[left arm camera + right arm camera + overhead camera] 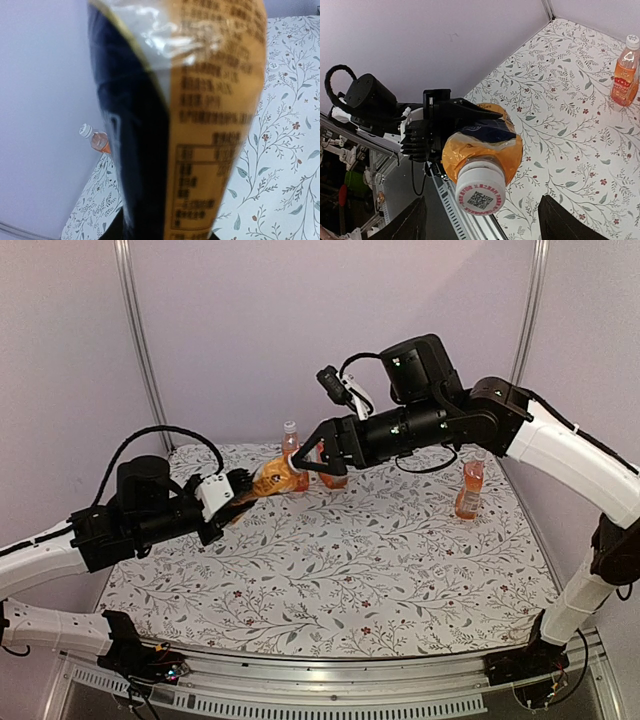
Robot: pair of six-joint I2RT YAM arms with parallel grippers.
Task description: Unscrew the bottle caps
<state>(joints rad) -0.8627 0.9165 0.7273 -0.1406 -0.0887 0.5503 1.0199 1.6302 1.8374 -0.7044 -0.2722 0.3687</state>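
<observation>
the left gripper [243, 485], at the middle left of the top view, is squeezed tight on the tipped bottle [275, 478] of orange drink. it holds the bottle up off the flowery table cloth [350, 560]. the bottle lies on its side in the air, and its neck points at the right gripper [304, 464]. in the left wrist view its orange label fills most of the frame.

in the right wrist view the white cap [481, 192] sits low in the middle, on the tipped bottle. the right gripper's fingers [412, 222] stand wide apart, one on each side of the white cap, not touching it.

farther back, the half-hidden bottle [335, 478] stands just behind the right gripper. the side bottle [469, 490] stands alone at the right. the back bottle [290, 445] stands by the wall with the far cap [289, 426] on top.
</observation>
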